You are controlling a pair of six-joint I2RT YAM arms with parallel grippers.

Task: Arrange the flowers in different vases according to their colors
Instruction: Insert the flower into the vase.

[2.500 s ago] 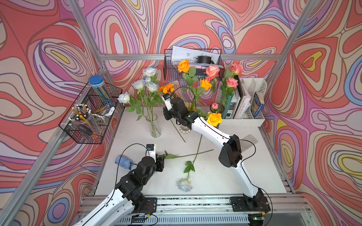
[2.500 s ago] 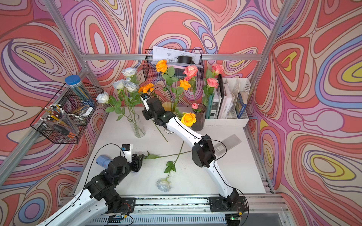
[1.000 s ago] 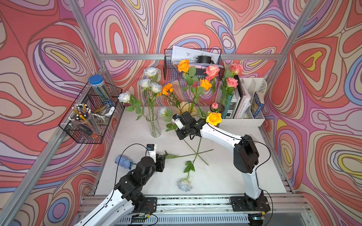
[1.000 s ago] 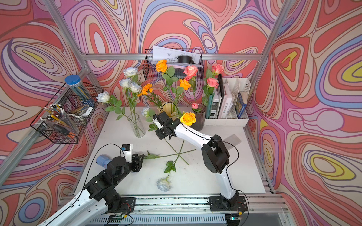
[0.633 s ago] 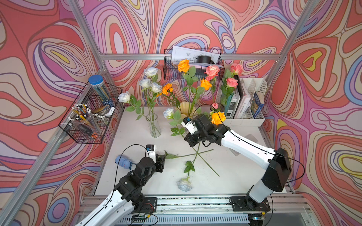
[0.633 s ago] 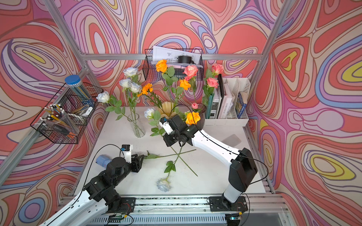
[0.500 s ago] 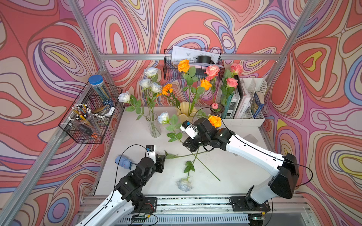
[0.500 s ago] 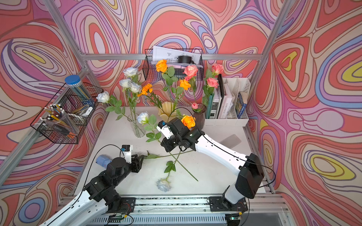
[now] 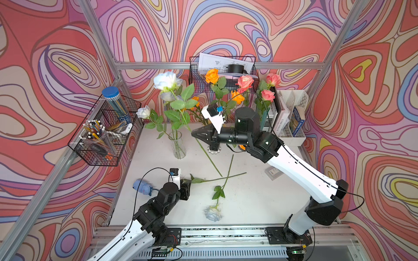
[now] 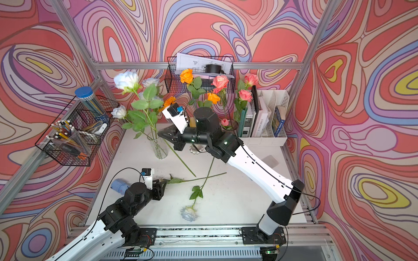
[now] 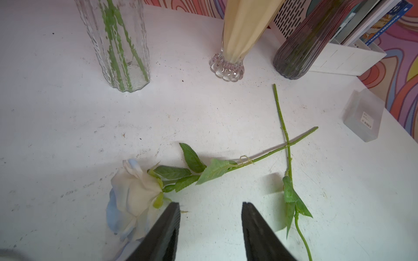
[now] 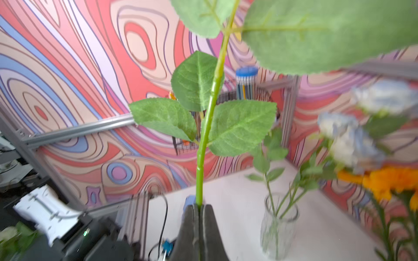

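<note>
Over the white counter (image 9: 248, 203), the right fingers (image 12: 200, 209) are clenched on the stem of a white rose (image 9: 179, 108). Its bloom is high above them, and the clear vase (image 9: 178, 146) is just beside their tips. The left fingers (image 10: 162, 184) stand parted, grasping nothing; a second rose (image 11: 133, 196) lies with its bloom beside one finger.

A clear vase (image 11: 122, 56), an amber vase (image 11: 237, 34) and a purple vase (image 11: 298, 52) are stood on the counter (image 11: 203, 113), where two white roses (image 9: 212, 212) are laid crossed.
</note>
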